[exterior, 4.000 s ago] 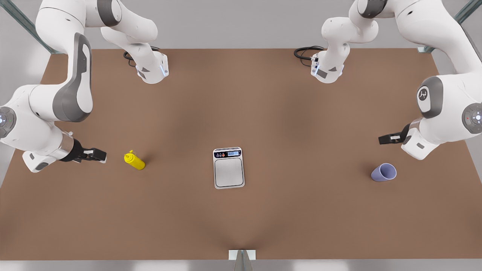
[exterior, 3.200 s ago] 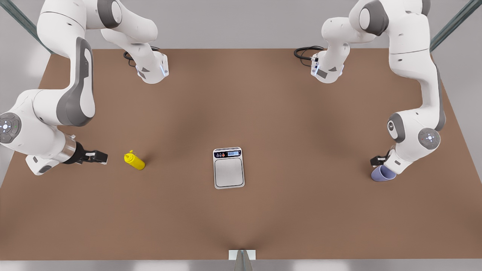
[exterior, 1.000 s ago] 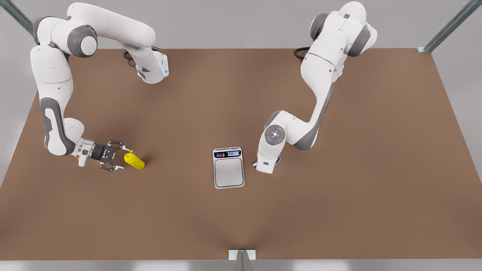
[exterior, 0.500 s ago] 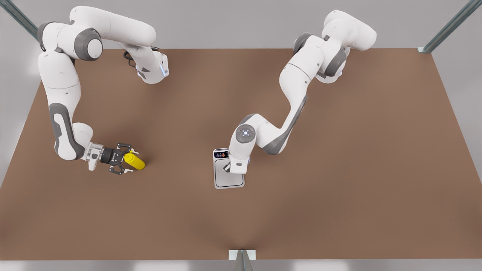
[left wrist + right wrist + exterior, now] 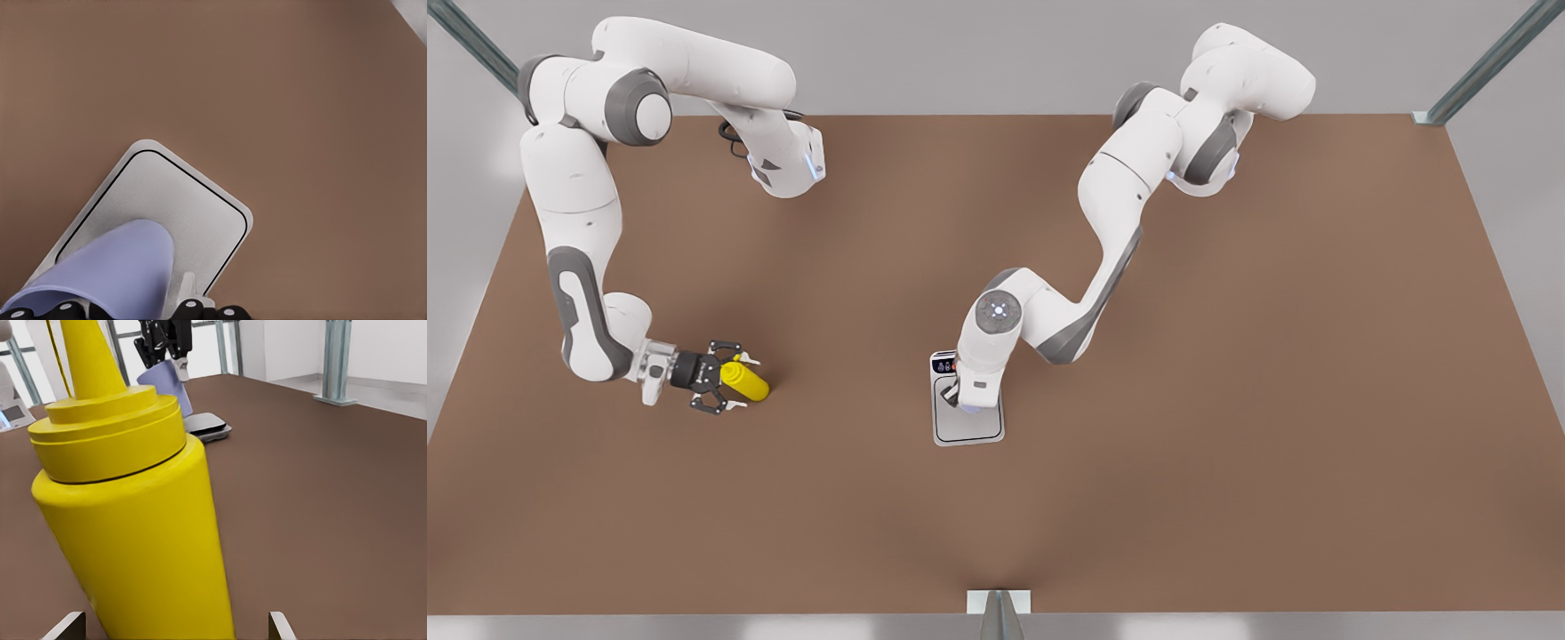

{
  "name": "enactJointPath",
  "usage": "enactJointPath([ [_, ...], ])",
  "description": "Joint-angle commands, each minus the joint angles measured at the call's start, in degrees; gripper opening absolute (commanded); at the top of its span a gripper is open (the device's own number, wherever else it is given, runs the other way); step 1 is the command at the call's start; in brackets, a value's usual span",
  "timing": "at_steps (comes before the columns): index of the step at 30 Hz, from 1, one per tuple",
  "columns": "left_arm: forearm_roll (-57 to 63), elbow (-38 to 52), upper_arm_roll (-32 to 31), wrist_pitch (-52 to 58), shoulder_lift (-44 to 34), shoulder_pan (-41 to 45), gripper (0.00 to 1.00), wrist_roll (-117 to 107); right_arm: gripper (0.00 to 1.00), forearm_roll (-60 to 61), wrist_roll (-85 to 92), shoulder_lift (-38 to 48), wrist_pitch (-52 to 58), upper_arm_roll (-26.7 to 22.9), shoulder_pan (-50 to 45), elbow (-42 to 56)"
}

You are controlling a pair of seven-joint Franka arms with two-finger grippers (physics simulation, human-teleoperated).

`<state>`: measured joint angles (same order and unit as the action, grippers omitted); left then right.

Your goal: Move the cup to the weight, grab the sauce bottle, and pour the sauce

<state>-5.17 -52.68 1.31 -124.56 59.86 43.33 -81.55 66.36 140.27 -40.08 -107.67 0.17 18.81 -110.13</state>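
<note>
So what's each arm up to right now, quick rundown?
Left claw shut on cup, above the scale. Right claw open around the bottle on the table. Nothing in the way.

right tool (image 5: 727, 388): spread around sauce bottle (image 5: 745, 382), bench (image 5: 1227, 400) left edge | left arm (image 5: 996, 342): over weight (image 5: 967, 422), mid-bench

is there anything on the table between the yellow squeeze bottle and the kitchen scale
No. In the front view, bare brown tabletop lies between the yellow cylindrical squeeze bottle and the flat silver-grey kitchen scale.
</note>
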Motion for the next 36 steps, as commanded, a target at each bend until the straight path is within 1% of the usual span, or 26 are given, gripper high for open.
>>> enactJointPath([
  [1, 2.6, 0.0, 0.0, 0.5, 0.0, -0.1, 0.68, -0.1, 1.00, 0.0, 0.0, 0.0, 0.0, 0.0, 0.0, 0.0],
  [2, 2.6, 0.0, 0.1, 0.5, 0.0, -0.1, 0.68, -0.1, 1.00, 0.1, 0.0, -0.1, 0.0, 0.0, 0.0, 0.0],
  [3, 2.6, 0.1, 0.1, 0.5, 0.0, -0.2, 0.68, -0.1, 0.94, 0.1, 0.0, -0.1, 0.0, 0.1, 0.0, 0.0],
  [4, 2.5, 0.1, 0.2, 0.5, -0.1, -0.3, 0.68, -0.1, 0.83, 0.1, 0.0, -0.1, 0.0, 0.1, -0.1, 0.0],
  [5, 2.5, 0.2, 0.1, 1.1, -0.2, -0.5, 0.68, -0.1, 0.79, 0.1, 0.0, -0.1, 0.1, 0.1, -0.2, -0.1],
  [6, 2.5, 0.3, 0.2, 1.1, -0.2, -0.6, 0.68, 0.0, 0.77, 0.1, 0.0, -0.1, 0.3, 0.1, -0.2, -0.1],
  [8, 2.5, 0.3, 0.0, 1.1, -0.2, -0.5, 0.68, -0.1, 0.77, 0.1, 0.0, -0.1, 0.4, 0.1, -0.2, -0.1],
  [13, 2.4, 0.3, -0.2, 3.6, -1.6, -0.5, 0.68, -0.3, 0.64, 0.1, -0.1, -0.1, 0.6, 0.1, -0.2, 0.0],
  [17, 2.2, 0.3, -0.3, 4.8, -2.4, -0.5, 0.68, -0.4, 0.63, 0.1, 0.0, -0.1, 0.7, 0.1, 0.0, 0.0],
  [20, 2.1, 0.3, -0.3, 5.7, -3.1, -0.5, 0.68, -0.3, 0.60, 0.1, -0.1, -0.1, 0.7, 0.1, 0.0, 0.0],
  [23, 2.0, 0.2, -0.4, 8.9, -5.5, -0.6, 0.67, 0.1, 0.59, 0.1, -0.1, -0.1, 0.7, 0.1, 0.0, 0.0],
  [24, 1.9, 0.0, -0.3, 11.5, -7.6, -0.9, 0.66, 0.7, 0.59, 0.1, -0.1, -0.1, 0.7, 0.1, 0.1, 0.0],
  [26, 0.9, -0.8, 0.3, 13.1, -11.4, -3.0, 0.65, 2.1, 0.59, 0.1, -0.1, -0.1, 0.7, 0.1, 0.4, 0.0],
  [27, -1.1, -1.6, 0.4, 20.0, -14.7, -5.7, 0.65, 8.3, 0.59, 0.1, -0.2, -0.1, 0.7, 0.1, 0.4, 0.0],
  [28, -2.1, -5.9, 1.1, 25.6, -20.5, -10.1, 0.65, 16.6, 0.59, 0.0, -0.3, 0.0, 0.8, 0.1, 0.4, 0.1],
  [29, -2.2, -11.4, 2.5, 27.5, -25.9, -13.1, 0.65, 23.9, 0.59, 0.1, -0.4, 0.0, 0.9, 0.1, 0.5, 0.4],
  [30, -2.3, -16.6, 8.3, 30.1, -31.7, -15.2, 0.65, 38.0, 0.59, 0.1, -0.8, 0.2, 2.6, 0.0, 0.7, 1.0],
  [31, -2.3, -16.8, 19.1, 37.0, -32.1, -15.1, 0.66, 59.4, 0.59, 0.1, -1.2, 0.6, 3.3, 0.0, 0.8, 1.1],
  [32, -3.0, -16.8, 25.1, 38.9, -33.0, -15.4, 0.67, 69.2, 0.59, 0.1, -2.5, 1.2, 3.4, 0.0, 0.8, 1.6],
  [33, -4.3, -17.0, 29.4, 39.2, -33.2, -15.9, 0.68, 75.7, 0.59, 0.0, -4.2, 1.9, 4.1, -0.1, 0.7, 2.3],
  [34, -4.0, -21.6, 23.6, 37.1, -38.0, -23.9, 0.69, 76.8, 0.59, -0.3, -6.3, 2.6, 4.2, -0.3, 0.6, 3.6],
  [35, 1.9, -23.4, 7.6, 37.5, -42.2, -38.7, 0.73, 76.7, 0.59, -1.5, -9.7, 3.6, 4.1, -0.6, 0.1, 5.9],
  [36, 3.2, -30.1, 6.1, 33.3, -46.9, -39.5, 1.00, 76.9, 0.59, -5.0, -14.8, 3.8, 4.1, -0.5, -0.1, 9.3],
])
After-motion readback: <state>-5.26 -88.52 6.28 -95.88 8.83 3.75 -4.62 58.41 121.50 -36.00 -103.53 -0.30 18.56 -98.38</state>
